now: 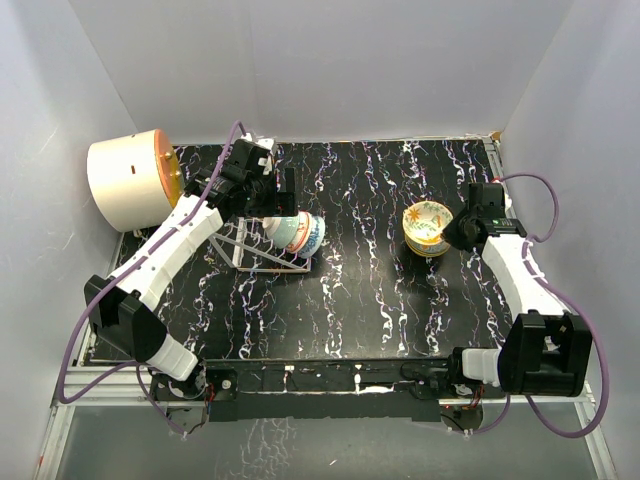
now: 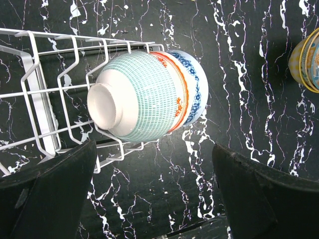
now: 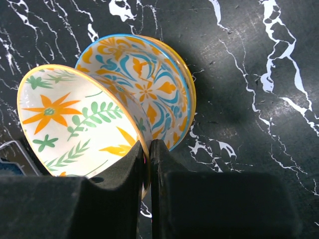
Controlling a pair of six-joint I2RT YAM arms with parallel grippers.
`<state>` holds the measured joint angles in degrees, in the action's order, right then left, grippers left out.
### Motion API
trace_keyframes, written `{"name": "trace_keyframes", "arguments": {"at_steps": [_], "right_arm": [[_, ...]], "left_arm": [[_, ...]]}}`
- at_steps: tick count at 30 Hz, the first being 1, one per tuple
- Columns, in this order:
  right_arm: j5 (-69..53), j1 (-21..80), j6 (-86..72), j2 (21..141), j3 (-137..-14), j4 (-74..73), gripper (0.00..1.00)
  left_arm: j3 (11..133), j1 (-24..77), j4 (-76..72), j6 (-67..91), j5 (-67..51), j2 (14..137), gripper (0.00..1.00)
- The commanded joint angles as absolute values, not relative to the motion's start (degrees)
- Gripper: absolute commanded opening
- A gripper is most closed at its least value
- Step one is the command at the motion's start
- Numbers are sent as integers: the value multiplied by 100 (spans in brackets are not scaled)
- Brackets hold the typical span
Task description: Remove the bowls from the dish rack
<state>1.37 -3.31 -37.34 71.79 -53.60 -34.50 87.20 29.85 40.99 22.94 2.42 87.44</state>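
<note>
Pinching flowered bowl [image 3: 65, 119] by its near rim: right end effector [image 3: 148, 152].

A: The dish rack [image 2: 42, 114]: thin metal wire, smooth, pale, faintly shiny.
B: The nested bowls [image 2: 149, 94] in it are glazed ceramic, glossy, with a plain white foot.
A: Under the rack, the table [image 2: 239, 59] is a smooth black marble-look sheet with a slight sheen.
B: Right of the rack, the flowered bowl [image 3: 75, 119] shines likewise; the right gripper [image 3: 148, 147] on its rim is matt black, plastic-looking.
</note>
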Motion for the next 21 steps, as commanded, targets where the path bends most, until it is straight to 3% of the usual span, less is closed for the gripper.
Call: {"name": "trace_keyframes", "arguments": {"at_steps": [1,16,21], "right_arm": [[282,-428,-3673,7224,-5373,-2949,8],[279,-576,-3719,7474,-5179,-2740,9],[206,-610,-3725,7514,-5171,-2686,15]], "left_arm": [[8738,3023,4142,2253,250,8649,97],[8793,3023,4141,2331,254,8741,97],[8799,3019,4151,2353,243,8755,97]]}}
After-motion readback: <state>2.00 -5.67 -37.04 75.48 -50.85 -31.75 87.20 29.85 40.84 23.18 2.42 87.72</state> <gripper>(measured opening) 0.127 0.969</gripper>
